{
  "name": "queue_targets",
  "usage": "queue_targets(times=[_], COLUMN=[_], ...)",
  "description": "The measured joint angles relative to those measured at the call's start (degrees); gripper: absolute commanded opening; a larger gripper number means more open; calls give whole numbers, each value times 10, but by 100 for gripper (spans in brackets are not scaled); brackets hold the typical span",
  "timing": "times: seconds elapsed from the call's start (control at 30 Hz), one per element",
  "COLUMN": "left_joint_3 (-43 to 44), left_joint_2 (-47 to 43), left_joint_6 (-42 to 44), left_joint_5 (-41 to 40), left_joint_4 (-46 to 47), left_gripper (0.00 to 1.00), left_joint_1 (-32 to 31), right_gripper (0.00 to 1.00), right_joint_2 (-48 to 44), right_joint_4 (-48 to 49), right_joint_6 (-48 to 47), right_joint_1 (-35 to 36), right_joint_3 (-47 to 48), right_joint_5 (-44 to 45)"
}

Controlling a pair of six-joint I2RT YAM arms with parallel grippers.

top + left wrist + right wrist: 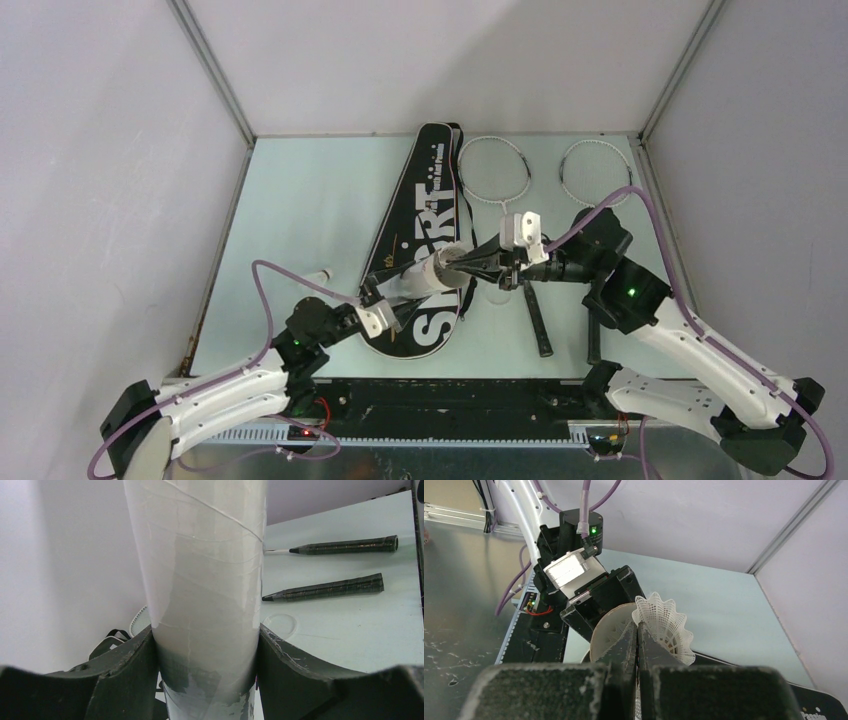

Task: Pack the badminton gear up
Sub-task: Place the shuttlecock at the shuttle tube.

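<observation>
My left gripper (398,292) (206,630) is shut on the long white tube (436,271) (200,570), holding it by its lower end above the black bag (425,205) lettered "SPORT". The tube's open mouth (610,628) faces my right gripper (472,262) (637,626). That gripper is shut on the mesh skirt of a white shuttlecock (666,626), held right at the mouth. Two silver rackets lie to the right, with heads (495,168) (597,172) at the back and black handles (345,545) (325,587) nearer the front.
A clear round lid (280,625) lies on the table beside the bag. A small white object (322,272) sits left of the bag. Grey walls close in the table on three sides, and a black rail (450,395) runs along the front.
</observation>
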Motion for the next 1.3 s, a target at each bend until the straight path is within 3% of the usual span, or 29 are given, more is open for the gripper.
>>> queue_targets(times=[0.1,0.2,0.27,0.43,0.57,0.63,0.9,1.3], left_joint_3=[0,0,0,0,0,0,0,0], left_joint_2=[-2,-2,2,10,21,23,24,24], left_joint_6=[0,0,0,0,1,1,6,11], left_joint_5=[0,0,1,4,7,11,18,22], left_joint_4=[-1,-1,-1,4,13,14,14,12], left_gripper=[51,51,51,51,51,51,51,51], left_joint_1=[0,0,0,0,0,0,0,0], right_gripper=[17,42,53,67,83,97,99,99], right_joint_2=[0,0,0,-11,-34,-47,-68,-50], right_joint_4=[-1,-5,-8,-18,-17,-17,-18,-102], right_joint_6=[12,25,30,42,45,46,66,70], right_joint_1=[2,4,4,4,4,4,5,5], right_joint_3=[1,1,1,1,1,1,3,6], right_joint_5=[3,1,0,-4,0,10,125,277])
